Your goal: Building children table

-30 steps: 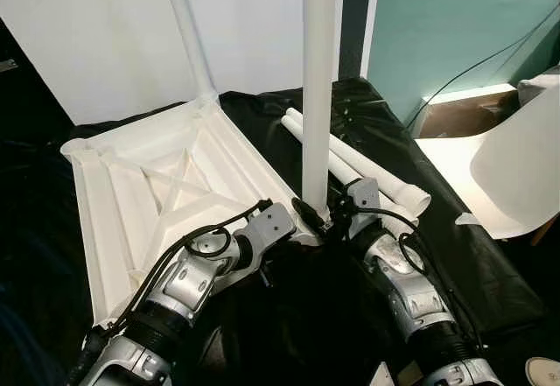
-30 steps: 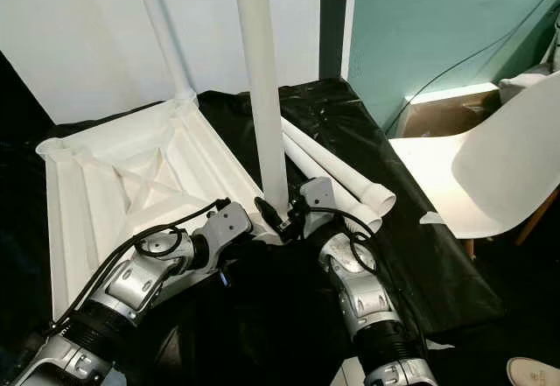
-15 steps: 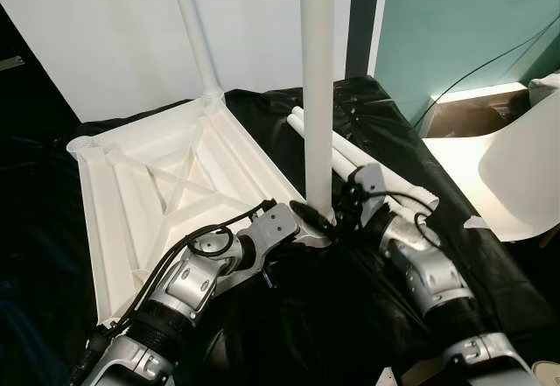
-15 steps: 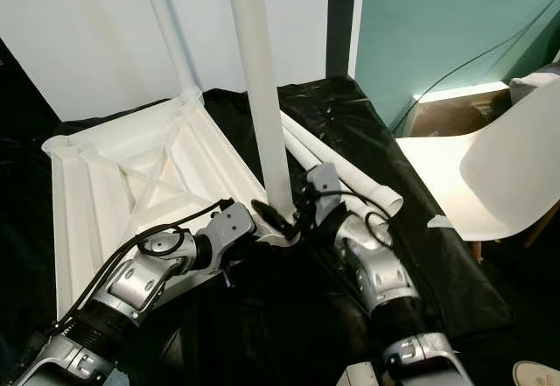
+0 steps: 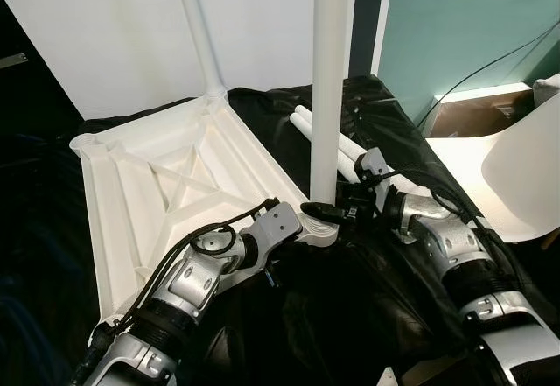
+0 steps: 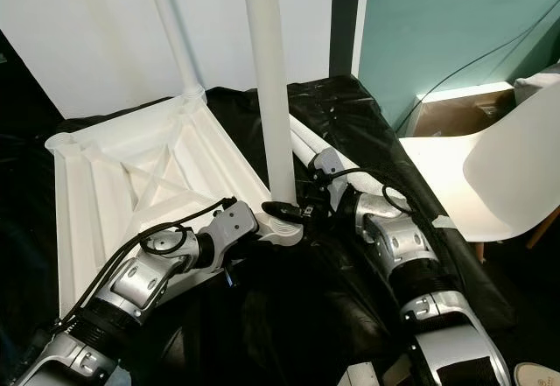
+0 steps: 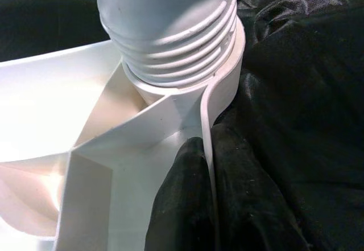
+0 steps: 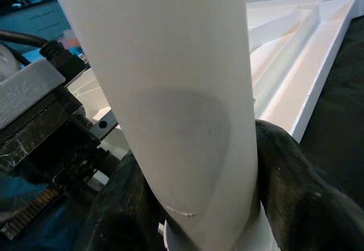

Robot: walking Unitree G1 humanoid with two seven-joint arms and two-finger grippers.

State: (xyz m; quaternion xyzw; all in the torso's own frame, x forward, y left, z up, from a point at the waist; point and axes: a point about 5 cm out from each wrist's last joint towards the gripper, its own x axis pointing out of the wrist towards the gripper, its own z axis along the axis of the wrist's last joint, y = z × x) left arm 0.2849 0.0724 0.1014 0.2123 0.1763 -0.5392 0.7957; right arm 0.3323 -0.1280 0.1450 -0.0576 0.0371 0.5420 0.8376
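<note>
The white table top (image 5: 166,176) lies upside down on black cloth. One leg (image 5: 197,27) stands in its far corner. A second leg (image 5: 328,80) stands upright in the near corner socket (image 7: 187,86), its threaded end (image 7: 170,29) partly in. My right gripper (image 5: 325,209) is shut on this leg just above the socket, with a finger (image 8: 296,194) on either side of the tube (image 8: 170,91). My left gripper (image 7: 210,200) is shut on the table top's rim right below that socket. Two spare legs (image 5: 346,150) lie on the cloth behind my right wrist.
A white chair (image 5: 525,176) stands close on the right, beside the cloth's edge. A white board (image 5: 105,45) leans behind the table top, and a teal wall with a cable (image 5: 490,58) is at the back right. Black cloth (image 5: 350,316) covers the ground in front.
My right forearm has swung out to the right while its gripper stays on the foot of the upright leg. The left arm keeps its hold. The camera has shifted slightly.
</note>
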